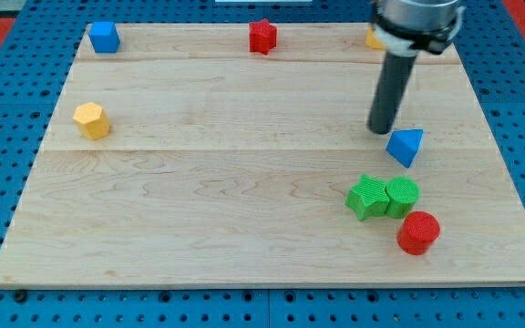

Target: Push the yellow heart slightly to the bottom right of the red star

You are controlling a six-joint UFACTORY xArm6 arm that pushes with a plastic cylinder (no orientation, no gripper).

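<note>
Lying well beyond my tip point(381, 129), half hidden behind the rod, the yellow heart point(372, 39) sits well right of the red star point(262, 35); no jaws here, nothing held.

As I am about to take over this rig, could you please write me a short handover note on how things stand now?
My tip rests on the wooden board, just up-left of the blue triangular block, touching no block.
The red star block sits at the top edge, centre.
The yellow block at top right, presumably the heart, is mostly hidden behind the arm.
Done: nothing visible.
Left: push the heart to the star's lower right.
</note>
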